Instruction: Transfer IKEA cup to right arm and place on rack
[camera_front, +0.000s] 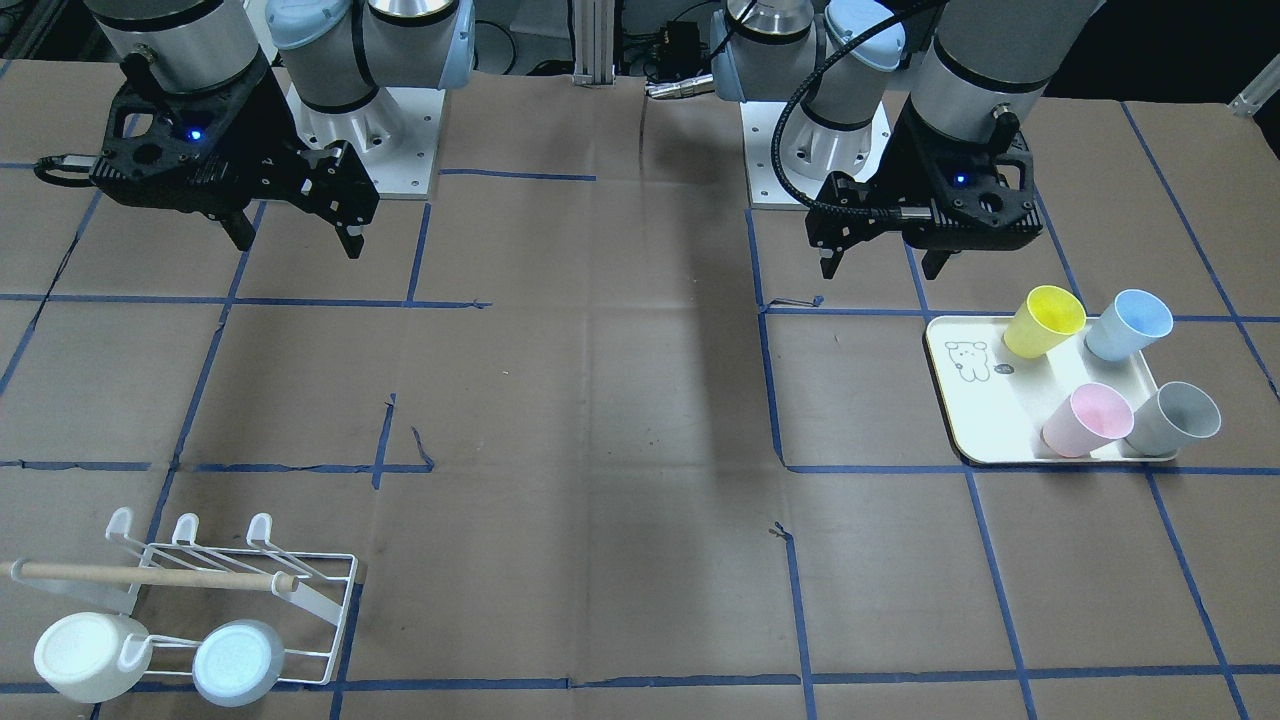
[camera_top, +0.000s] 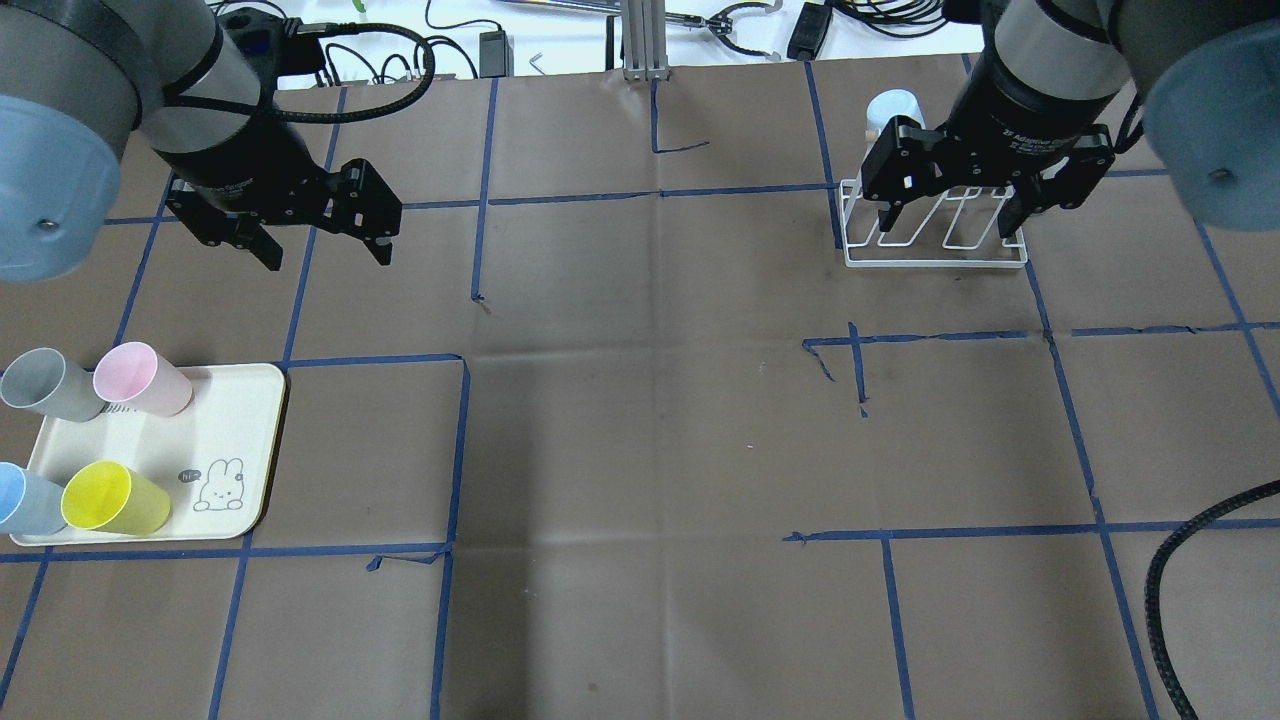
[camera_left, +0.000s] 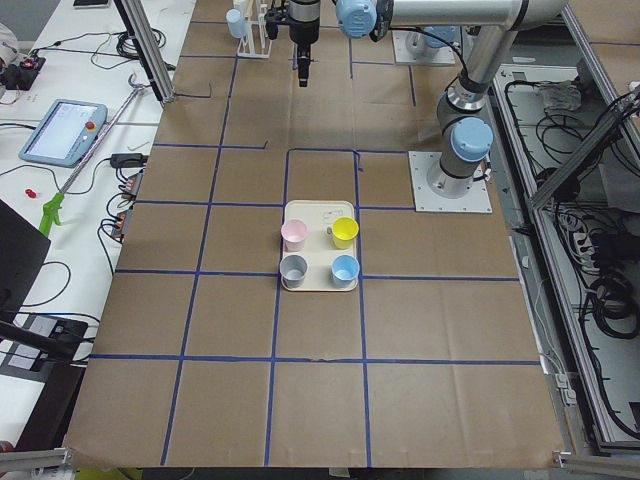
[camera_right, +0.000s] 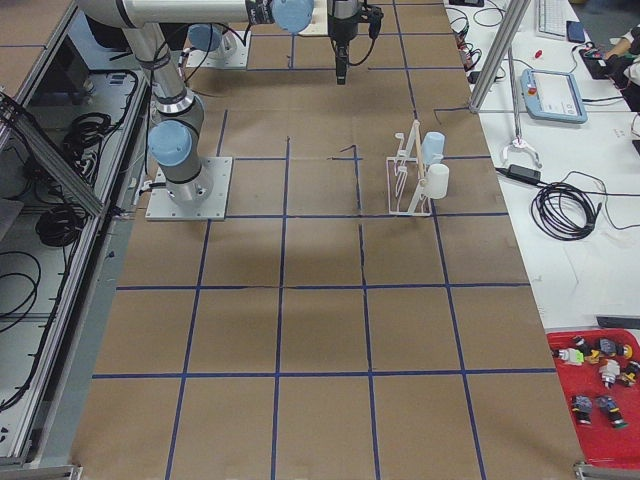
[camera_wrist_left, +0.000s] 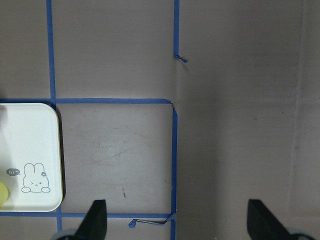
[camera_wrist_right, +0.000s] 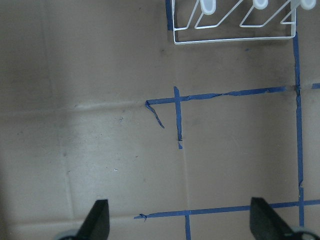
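Several IKEA cups stand on the cream tray (camera_front: 975, 400): yellow (camera_front: 1043, 320), blue (camera_front: 1128, 325), pink (camera_front: 1087, 418) and grey (camera_front: 1173, 418). My left gripper (camera_top: 328, 260) hangs open and empty above the table, just beyond the tray (camera_top: 230, 420). In the left wrist view only the tray's corner (camera_wrist_left: 35, 150) shows beside the fingers. The right gripper (camera_top: 949, 226) is open and empty, hovering over bare table short of the white wire rack (camera_top: 935, 263). A white cup (camera_front: 85, 655) and a pale blue cup (camera_front: 238, 662) hang on the rack (camera_front: 150, 575).
Blue tape lines grid the brown table. Both arm bases (camera_front: 365, 150) sit at the robot's edge. Off the table lie a teach pendant (camera_right: 553, 95), cables and a red bin (camera_right: 600, 385) of small parts.
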